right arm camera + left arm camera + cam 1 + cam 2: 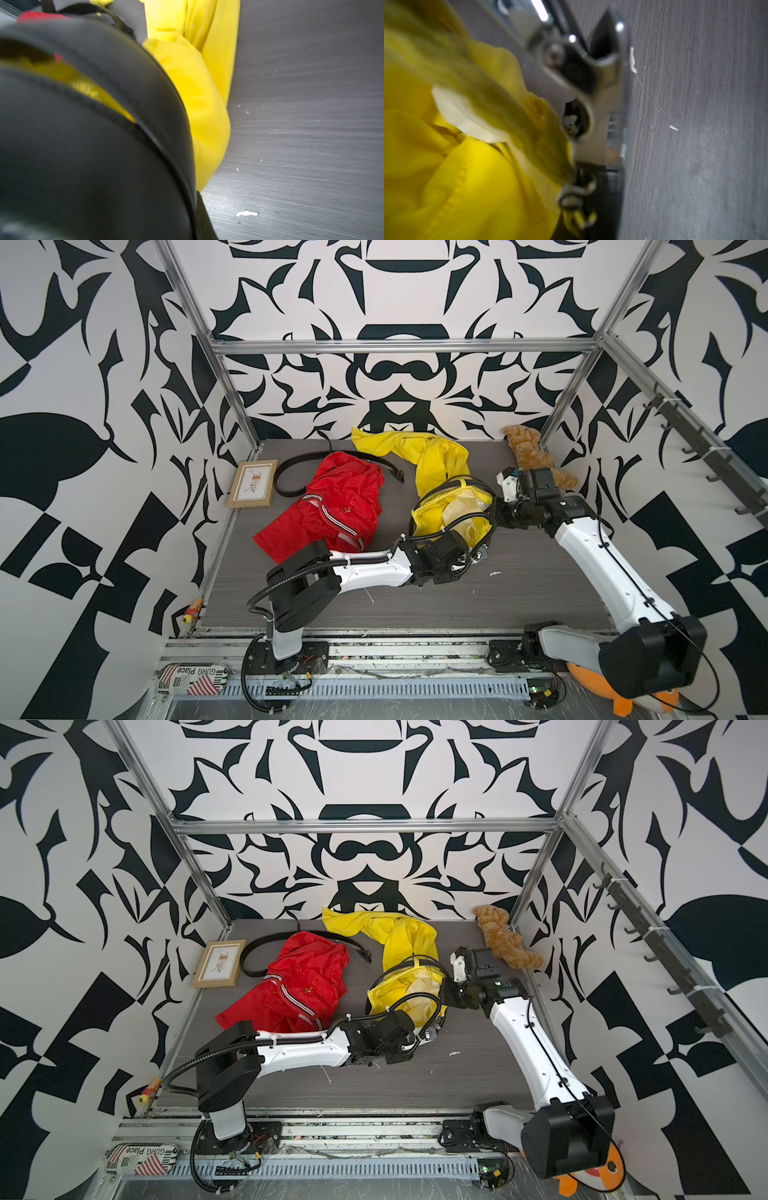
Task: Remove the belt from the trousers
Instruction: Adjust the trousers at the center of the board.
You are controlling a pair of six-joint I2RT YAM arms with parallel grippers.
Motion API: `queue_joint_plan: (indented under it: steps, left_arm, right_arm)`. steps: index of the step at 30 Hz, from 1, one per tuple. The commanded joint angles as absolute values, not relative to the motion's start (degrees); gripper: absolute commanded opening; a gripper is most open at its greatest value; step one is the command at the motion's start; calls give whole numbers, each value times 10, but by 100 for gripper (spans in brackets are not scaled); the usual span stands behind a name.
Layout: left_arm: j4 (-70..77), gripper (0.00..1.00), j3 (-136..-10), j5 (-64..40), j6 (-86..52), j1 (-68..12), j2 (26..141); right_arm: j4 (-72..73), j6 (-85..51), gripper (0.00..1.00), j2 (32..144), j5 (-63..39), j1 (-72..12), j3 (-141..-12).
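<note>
**Two trousers, two belts, two pincers at the yellow waist**

Two small pairs of trousers lie on the grey bench (pixel 498 597). The red trousers (pixel 340 497), with one striped trim, sit toward the left. The yellow trousers (pixel 436 456) are at the centre, waist open toward the robot.

There are two black belts. The first belt (pixel 93 155) rings the yellow waistband. The second belt (pixel 291 463) curves on the bench past the far side of the red pair.

The left pincer (pixel 478 553) is closed at the near edge of that waistband, by a metal buckle (pixel 571 68). What it pinches is blurred. The right pincer (pixel 498 506) meets the waistband's right side. Its jaws are hidden by the belt, so I cannot tell their state.

One picture frame (pixel 252 483) and one plush bear (pixel 528 452) stand apart.
</note>
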State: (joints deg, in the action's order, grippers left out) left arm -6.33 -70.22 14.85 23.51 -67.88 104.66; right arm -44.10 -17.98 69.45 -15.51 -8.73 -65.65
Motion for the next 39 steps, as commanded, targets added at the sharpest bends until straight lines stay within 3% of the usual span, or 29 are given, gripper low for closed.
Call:
queue_joint_plan:
  steps: [1, 13, 19, 24, 31, 36, 39]
  left_arm:
    - [-72, 0, -734, 225, 299, -672, 974]
    - [-143, 0, -960, 242, 467, -683, 832]
    - [-168, 0, -997, 227, 489, -699, 815]
    - [-162, 0, -942, 238, 445, -673, 809]
    - [-186, 0, -750, 123, 248, -536, 777]
    - [-226, 0, -696, 59, 198, -531, 837]
    - [-242, 0, -697, 33, 185, -531, 873]
  right_arm:
    - [-461, -171, 0, 657, -173, -90, -769]
    - [-505, -171, 0, 644, -176, -90, -1114]
    - [-508, -188, 0, 615, -159, -90, -1170]
    - [-497, -205, 0, 587, -153, -90, -1071]
    - [-388, -281, 0, 560, -216, -90, -745]
    - [-313, -290, 0, 604, -225, -91, -583]
    - [-295, -275, 0, 640, -223, -91, -554]
